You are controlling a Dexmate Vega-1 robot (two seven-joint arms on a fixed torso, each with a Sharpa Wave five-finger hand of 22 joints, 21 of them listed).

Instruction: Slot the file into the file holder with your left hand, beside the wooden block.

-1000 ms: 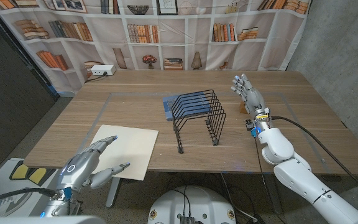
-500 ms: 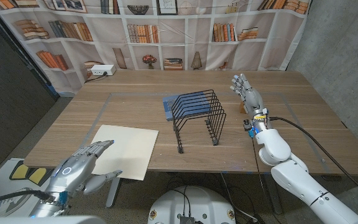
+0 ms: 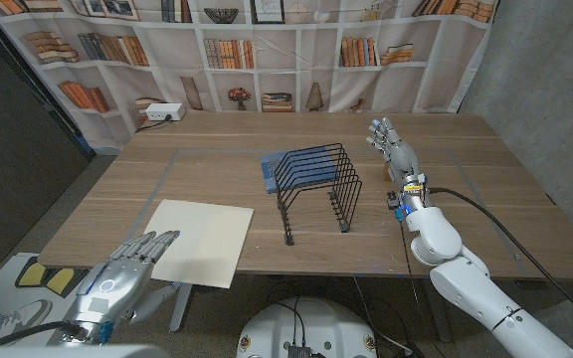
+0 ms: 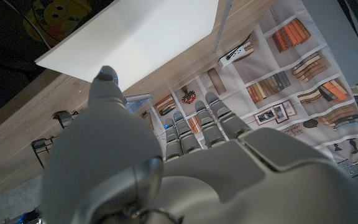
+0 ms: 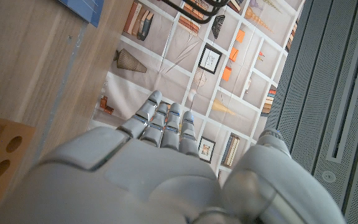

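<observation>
Change: the left hand point(image 3: 127, 278) has been drawn back toward the lower left, off the file point(image 3: 200, 240).
Left hand: fingers extended, slightly apart, nothing held.
Right hand point(image 3: 393, 147): fingers straight, nothing held, right of centre.
File: flat, lower left of the table point(image 3: 485, 189).
File holder point(image 3: 314, 187): centre, wire, upright.

matt cream file point(image 3: 199, 240), black wire file holder point(image 3: 317, 189)

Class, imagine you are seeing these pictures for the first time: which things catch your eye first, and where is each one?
The black wire file holder stands mid-table, with a blue file lying behind it. A cream file lies at the near edge, overhanging it slightly, with the left hand at its near corner. The right hand stands with fingers up to the right of the holder.
</observation>
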